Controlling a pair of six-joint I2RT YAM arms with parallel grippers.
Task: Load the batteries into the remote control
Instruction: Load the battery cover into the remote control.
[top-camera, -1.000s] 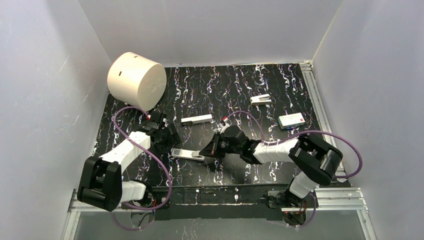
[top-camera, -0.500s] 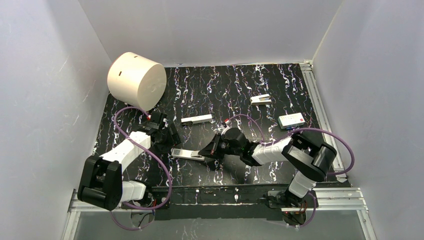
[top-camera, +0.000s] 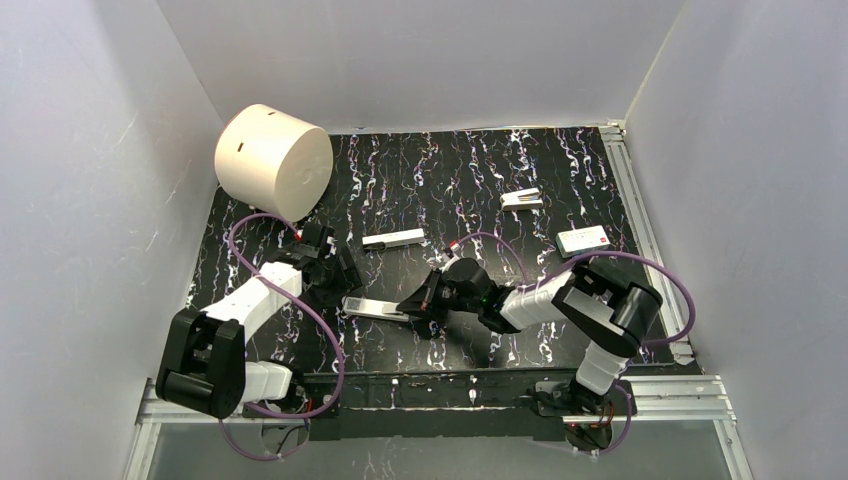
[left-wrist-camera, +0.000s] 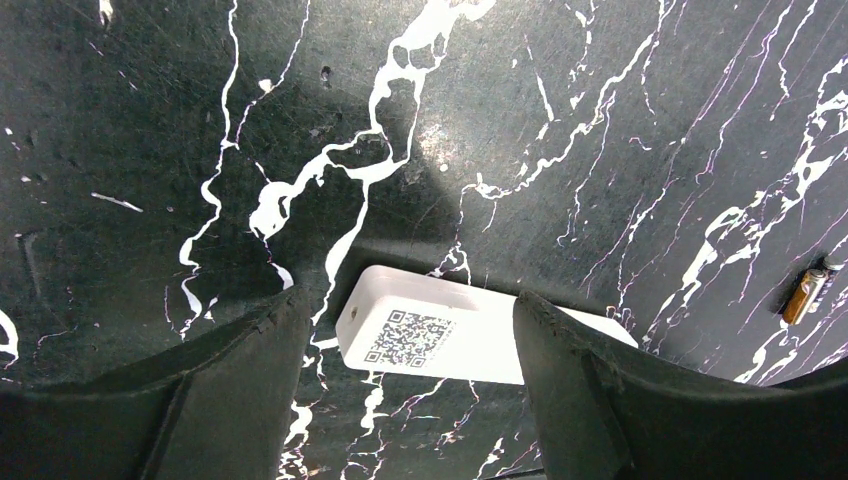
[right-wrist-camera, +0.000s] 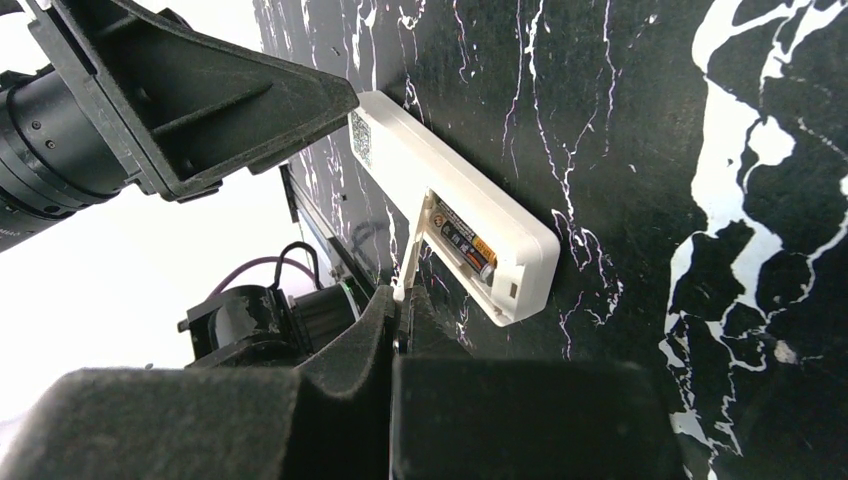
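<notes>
The remote control (top-camera: 372, 307) lies back-up on the black mat, a QR sticker at its left end (left-wrist-camera: 425, 336). My left gripper (left-wrist-camera: 408, 305) is open and straddles that end; I cannot tell whether its fingers (left-wrist-camera: 235, 385) touch it. The right wrist view shows the remote's (right-wrist-camera: 455, 215) battery recess open at the near end, with one copper-banded battery (right-wrist-camera: 466, 241) lying in it. A thin white flap (right-wrist-camera: 413, 250) rises from the recess edge into my right gripper (right-wrist-camera: 400, 312), which is shut on its tip. Two more batteries lie loose on the mat to the right.
A plain white strip (top-camera: 393, 239) lies behind the remote. Further back right sit a small white holder (top-camera: 522, 199) and a white box with a red mark (top-camera: 584, 240). A big white cylinder (top-camera: 272, 160) stands at the back left. White walls enclose the mat.
The right arm's elbow has swung left and its gripper has edged closer to the remote's end. The left arm and the remote have stayed put.
</notes>
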